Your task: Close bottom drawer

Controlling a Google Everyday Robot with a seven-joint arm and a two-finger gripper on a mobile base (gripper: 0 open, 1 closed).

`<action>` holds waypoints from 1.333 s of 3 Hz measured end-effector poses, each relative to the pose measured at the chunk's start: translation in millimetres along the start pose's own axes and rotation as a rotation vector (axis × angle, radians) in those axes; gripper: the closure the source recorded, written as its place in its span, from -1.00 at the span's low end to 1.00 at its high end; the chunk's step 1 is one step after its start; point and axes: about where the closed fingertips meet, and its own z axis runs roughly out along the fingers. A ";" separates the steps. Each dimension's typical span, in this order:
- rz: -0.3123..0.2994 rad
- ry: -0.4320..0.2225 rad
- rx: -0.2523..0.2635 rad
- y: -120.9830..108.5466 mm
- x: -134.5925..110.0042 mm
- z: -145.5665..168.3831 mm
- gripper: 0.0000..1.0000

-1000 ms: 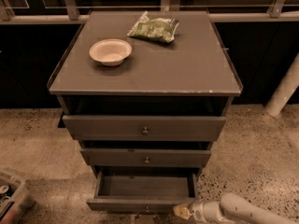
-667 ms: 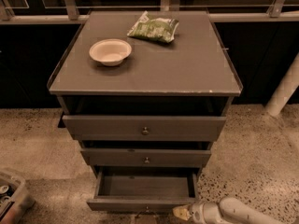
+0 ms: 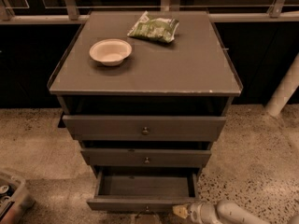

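The grey cabinet (image 3: 145,73) has three drawers. The bottom drawer (image 3: 144,203) is pulled out, and its inside (image 3: 145,185) shows empty; its small knob (image 3: 146,209) sits at the frame's lower edge. The middle drawer (image 3: 146,157) and the top drawer (image 3: 145,128) stand slightly out. My gripper (image 3: 180,211) is low at the bottom right, its pale tip against the right end of the bottom drawer's front. The arm (image 3: 233,213) runs off to the right.
A white bowl (image 3: 110,51) and a green snack bag (image 3: 154,27) lie on the cabinet top. A white post (image 3: 285,87) stands at the right. A bin (image 3: 11,197) sits on the speckled floor at the lower left. A railing runs behind.
The gripper has edged slightly left along the drawer front. The bottom drawer stays pulled out about as far as before.
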 end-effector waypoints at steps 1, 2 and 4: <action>-0.030 -0.004 0.012 -5.5 -5.2 2.7 1.00; -0.109 0.015 -0.043 -8.1 -17.8 9.7 1.00; -0.197 0.067 -0.127 -11.2 -27.4 22.5 1.00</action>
